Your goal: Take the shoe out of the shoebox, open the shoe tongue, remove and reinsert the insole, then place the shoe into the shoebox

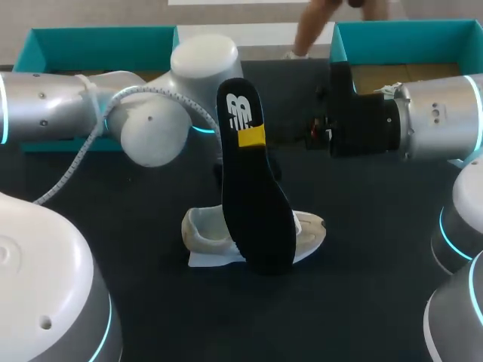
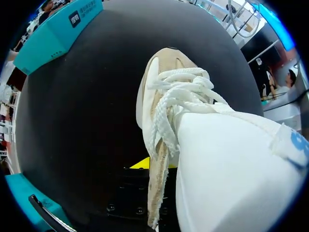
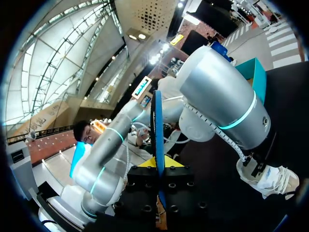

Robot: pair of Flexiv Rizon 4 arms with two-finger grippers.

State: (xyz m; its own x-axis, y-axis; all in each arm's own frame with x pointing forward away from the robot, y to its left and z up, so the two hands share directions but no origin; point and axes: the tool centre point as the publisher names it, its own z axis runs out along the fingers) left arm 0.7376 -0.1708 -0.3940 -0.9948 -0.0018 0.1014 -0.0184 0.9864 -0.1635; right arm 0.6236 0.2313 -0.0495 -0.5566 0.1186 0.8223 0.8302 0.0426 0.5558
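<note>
A white shoe [image 1: 202, 231] stands on its sole on the black table [image 1: 113, 204]. In front of it a black insole [image 1: 260, 211] stands upright, with my right gripper [image 1: 252, 136] shut on its upper part. The right wrist view shows the insole [image 3: 158, 125] edge-on between the yellow tips of the right gripper [image 3: 158, 164]. My left gripper [image 2: 152, 169] is shut on the rim of the shoe [image 2: 164, 101] beside the laces, with the white tongue [image 2: 227, 169] bulging close by. In the head view the insole hides the left gripper.
Teal shoebox halves stand at the back left [image 1: 98, 38] and back right [image 1: 407, 34]. My left arm [image 1: 151, 128] reaches in behind the insole, trailing a white cable [image 1: 75, 162]. Both arm bases [image 1: 45, 286] crowd the near corners.
</note>
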